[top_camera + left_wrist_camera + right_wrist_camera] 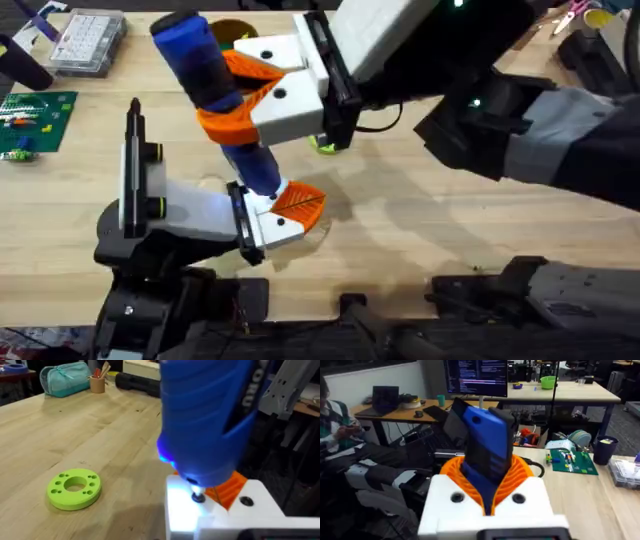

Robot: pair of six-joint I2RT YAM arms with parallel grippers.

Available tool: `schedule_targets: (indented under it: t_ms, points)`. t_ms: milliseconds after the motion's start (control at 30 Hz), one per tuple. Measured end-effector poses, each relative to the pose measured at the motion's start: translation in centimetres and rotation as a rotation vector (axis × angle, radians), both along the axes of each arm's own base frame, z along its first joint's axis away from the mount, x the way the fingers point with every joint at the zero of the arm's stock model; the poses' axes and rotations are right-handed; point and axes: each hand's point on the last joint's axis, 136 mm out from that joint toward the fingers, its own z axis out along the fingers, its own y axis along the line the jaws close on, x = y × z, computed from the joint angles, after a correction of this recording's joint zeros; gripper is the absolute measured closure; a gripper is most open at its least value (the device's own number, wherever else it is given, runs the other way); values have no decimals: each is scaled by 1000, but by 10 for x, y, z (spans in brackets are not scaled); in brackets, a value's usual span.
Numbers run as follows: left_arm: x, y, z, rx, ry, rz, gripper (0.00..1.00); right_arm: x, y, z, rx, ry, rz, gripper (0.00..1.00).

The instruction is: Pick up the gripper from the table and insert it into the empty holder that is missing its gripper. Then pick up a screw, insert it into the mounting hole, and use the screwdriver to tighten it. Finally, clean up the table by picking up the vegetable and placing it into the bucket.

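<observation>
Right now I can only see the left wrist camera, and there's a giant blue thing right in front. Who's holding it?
Observer: The right tool is. Its orange pads are clamped on both sides of the screwdriver.
Operator: Is it standing up straight?
Observer: No. From overhead it leans, with its back end toward the far left and its tip down by the left tool.
Operator: Where's the bucket for the veggie?
Observer: At the far side of the table, mostly hidden behind the screwdriver. Just a bit of the bucket peeks out.
</observation>
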Motion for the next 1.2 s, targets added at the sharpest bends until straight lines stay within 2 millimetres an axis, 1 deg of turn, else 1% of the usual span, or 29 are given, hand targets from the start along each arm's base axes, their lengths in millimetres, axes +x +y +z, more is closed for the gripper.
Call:
schedule_targets:
  t_ms: [100, 200, 300, 433, 500, 600, 667, 733, 833, 900, 967, 1067, 1167, 1200]
  points:
    - [0, 0, 0, 0, 0, 1, 988, -1, 0, 1, 6, -6, 2, 951]
    - [1, 0, 1, 1, -4, 6, 988, -4, -2, 9, 58, -37, 14, 953]
    - [1, 0, 1, 1, -5, 6, 988, -7, -4, 26, 130, -75, 24, 951]
    - [0, 0, 1, 2, -6, 3, 988, -6, -2, 57, 142, -66, 42, 952]
    - [0, 0, 1, 2, -6, 3, 988, -5, 0, 82, 137, -75, 58, 953]
    - [0, 0, 1, 2, -6, 3, 988, -5, 0, 113, 117, -101, 61, 951]
    - [0, 0, 1, 2, -6, 3, 988, -6, -1, 127, 105, -129, 58, 952]
    - [0, 0, 1, 2, -6, 3, 988, -6, -2, 134, 95, -157, 56, 953]
    - [0, 0, 1, 2, -6, 3, 988, -2, -4, 133, 67, -178, 43, 951]
    - [0, 0, 1, 2, -6, 3, 988, 7, -6, 123, 28, -173, 21, 951]
    - [0, 0, 1, 2, -6, 3, 988, 19, -10, 107, -27, -160, -13, 952]
    - [0, 0, 1, 2, -6, 3, 988, 46, -18, 79, -127, -136, -107, 951]
    - [0, 0, 1, 2, -6, 3, 988, 80, -30, 52, -224, -152, -241, 952]
    - [0, 0, 1, 2, -6, 3, 988, 94, -35, 41, -260, -167, -291, 952]
